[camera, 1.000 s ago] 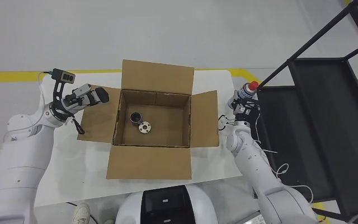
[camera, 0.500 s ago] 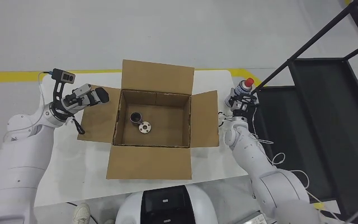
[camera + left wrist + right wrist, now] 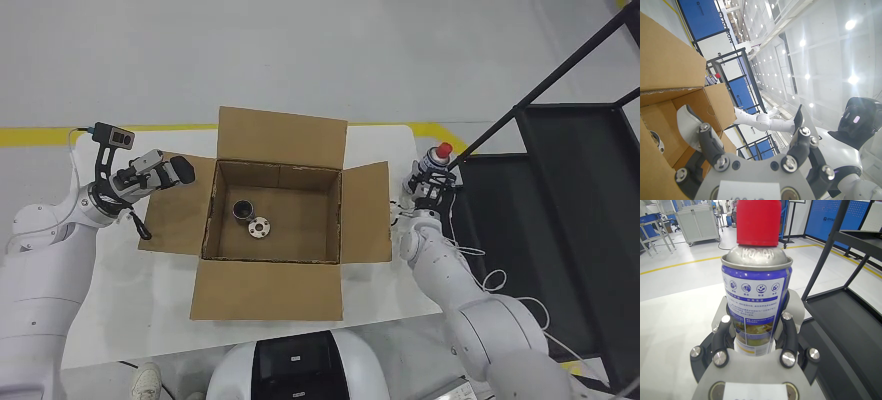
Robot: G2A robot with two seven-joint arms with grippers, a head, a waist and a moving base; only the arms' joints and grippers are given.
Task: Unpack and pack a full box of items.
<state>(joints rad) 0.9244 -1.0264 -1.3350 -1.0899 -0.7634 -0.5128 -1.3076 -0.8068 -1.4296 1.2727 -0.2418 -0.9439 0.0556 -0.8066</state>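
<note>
Right gripper (image 3: 757,313): clenched on one spray can (image 3: 753,285), fingers on either side of the lower body, red cap (image 3: 758,222) up. The can is held over the counter's right edge, between the box's right flap (image 3: 365,212) and the black rack (image 3: 560,220).

Left gripper (image 3: 742,113): spread wide, nothing in it, poised above the box's left flap (image 3: 170,215).

Count:
- one cardboard box (image 3: 275,175), all four flaps folded outward
- two items on its floor, a dark ring (image 3: 243,209) and a pale flanged disc (image 3: 260,227), just beside each other (the disc nearer the robot)
- one can, out of the box

Versus a second ago: the can and right gripper have shifted slightly toward the box, and the right forearm has swung. The left arm, the box and both items inside are unchanged.

Surface: white counter (image 3: 130,300), the box at its middle. Room: pale grey floor with a yellow line (image 3: 40,135) running behind the counter, and the rack standing close off the counter's right end.
</note>
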